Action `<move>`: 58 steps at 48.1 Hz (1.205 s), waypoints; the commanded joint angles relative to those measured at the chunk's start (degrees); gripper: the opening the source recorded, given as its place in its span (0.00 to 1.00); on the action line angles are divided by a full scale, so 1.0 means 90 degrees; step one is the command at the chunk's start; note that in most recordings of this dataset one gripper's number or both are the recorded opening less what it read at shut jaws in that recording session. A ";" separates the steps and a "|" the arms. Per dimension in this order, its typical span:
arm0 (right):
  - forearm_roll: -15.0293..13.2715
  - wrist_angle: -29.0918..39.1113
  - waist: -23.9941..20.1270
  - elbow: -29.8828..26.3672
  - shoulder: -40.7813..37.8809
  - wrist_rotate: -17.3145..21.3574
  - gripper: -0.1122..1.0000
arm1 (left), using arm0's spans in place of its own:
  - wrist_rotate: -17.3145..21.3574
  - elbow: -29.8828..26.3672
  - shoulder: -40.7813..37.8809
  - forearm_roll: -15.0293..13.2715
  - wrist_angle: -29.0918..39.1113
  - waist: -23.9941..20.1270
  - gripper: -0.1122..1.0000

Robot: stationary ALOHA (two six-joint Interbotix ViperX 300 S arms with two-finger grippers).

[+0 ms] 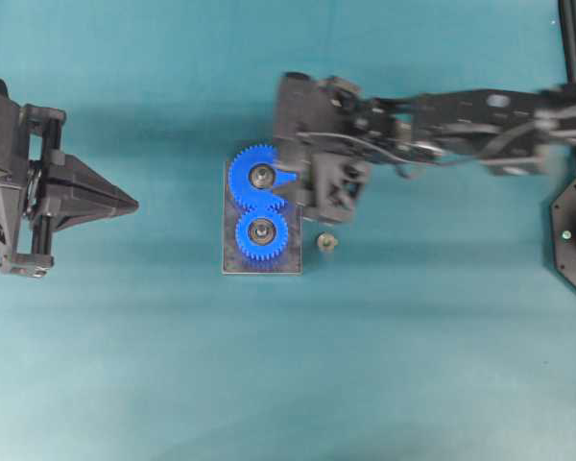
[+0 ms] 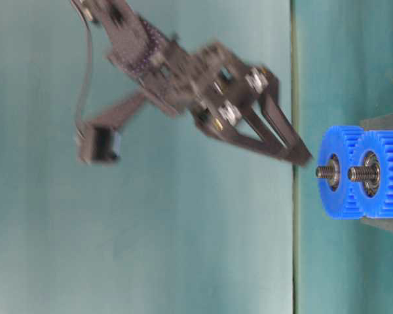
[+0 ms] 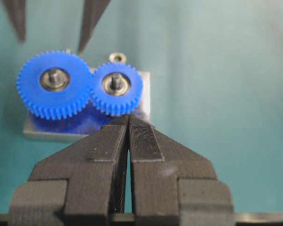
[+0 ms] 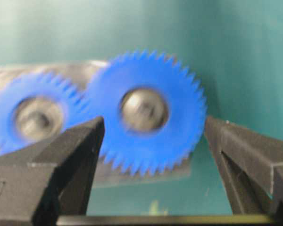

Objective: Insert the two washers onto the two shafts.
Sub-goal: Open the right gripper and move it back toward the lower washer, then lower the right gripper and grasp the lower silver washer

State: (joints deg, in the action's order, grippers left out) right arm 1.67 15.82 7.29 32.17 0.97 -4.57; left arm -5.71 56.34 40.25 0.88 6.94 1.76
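overhead view: a grey metal plate [image 1: 261, 267] lies on the teal table [image 1: 173, 365], carrying two meshed blue gears, a larger gear [image 1: 253, 176] and a smaller gear [image 1: 262, 232], each seated on its own threaded shaft. my right gripper [image 1: 290, 190] reaches in from the right and sits over the edge of the larger gear, its fingers spread wide and holding nothing. a small metal washer [image 1: 326, 242] lies flat on the table just beside the plate's right edge, near the smaller gear and apart from both shafts. my left gripper [image 1: 125, 204] rests well to the left of the plate, its fingers pressed together to a point and empty.

right wrist view, blurred: my two fingers stand on either side of the larger gear [image 4: 146, 113], neither clearly touching it; the shaft [image 4: 144, 110] at its centre shows a grey ring around it, but i cannot tell whether that is a washer or a bearing.

left wrist view: the closed fingertips [image 3: 128, 123] point toward the smaller gear [image 3: 116, 87], with the washer [image 3: 117, 58] lying on the table beyond the plate.

table-level view: both shaft ends [image 2: 324, 172] project from the gear faces, the right gripper [image 2: 300, 156] near them
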 commanded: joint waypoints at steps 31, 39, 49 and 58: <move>0.0107 -0.1416 -0.0947 0.1582 -0.0273 0.0947 0.85 | 0.0020 -0.0020 0.0098 0.0020 -0.0049 0.0039 0.11; 0.0078 -0.1426 -0.0957 0.1357 -0.0693 0.0967 0.85 | 0.0020 -0.0029 0.0098 0.0010 -0.0049 0.0039 0.11; 0.0078 -0.1416 -0.0908 0.1289 -0.0820 0.0967 0.85 | 0.0020 -0.0039 0.0098 0.0010 -0.0049 0.0039 0.11; 0.0078 -0.1230 -0.0898 0.1318 -0.0811 0.0967 0.80 | 0.0020 -0.0049 0.0117 0.0010 -0.0049 0.0039 0.11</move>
State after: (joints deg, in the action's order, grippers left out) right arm 2.46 4.04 -0.70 44.74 -6.94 3.60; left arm -5.63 57.04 41.04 0.88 7.03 2.02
